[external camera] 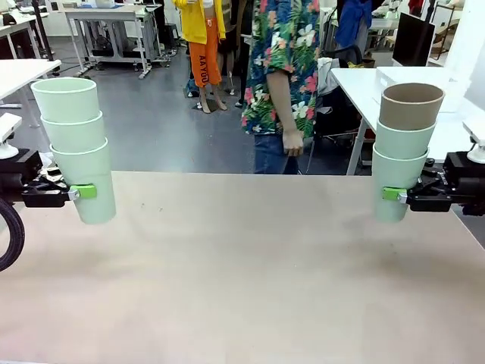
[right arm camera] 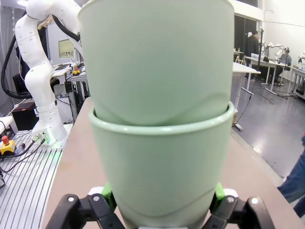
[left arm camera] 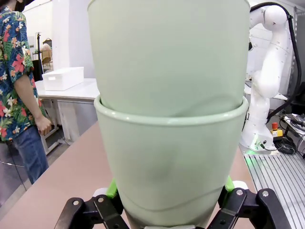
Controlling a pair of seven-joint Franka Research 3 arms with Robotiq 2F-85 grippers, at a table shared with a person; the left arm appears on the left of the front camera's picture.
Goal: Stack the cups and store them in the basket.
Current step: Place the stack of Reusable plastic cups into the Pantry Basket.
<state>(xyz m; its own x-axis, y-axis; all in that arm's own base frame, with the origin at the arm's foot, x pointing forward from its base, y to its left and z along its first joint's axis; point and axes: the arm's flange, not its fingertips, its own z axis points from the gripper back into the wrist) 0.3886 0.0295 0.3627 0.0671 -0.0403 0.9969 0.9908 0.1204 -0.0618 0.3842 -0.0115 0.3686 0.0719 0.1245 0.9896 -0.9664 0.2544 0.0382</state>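
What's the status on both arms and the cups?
Left gripper shut on mint stack of three. Right gripper shut on second stack, brown cup on top. Person across table, hand down.

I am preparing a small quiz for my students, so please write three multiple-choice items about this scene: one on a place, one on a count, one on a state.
1. Where is the brown cup?
A. under two green cups
B. lying on its side
C. on top of the right stack

2. How many cups are in the left stack?
A. two
B. three
C. four

3. The right gripper is
A. shut on its stack
B. open and empty
C. shut on nothing

Answers:
1 C, it is the highest cup of that stack.
2 B, three green rims show one above another.
3 A, its fingers press the lowest cup from both sides.
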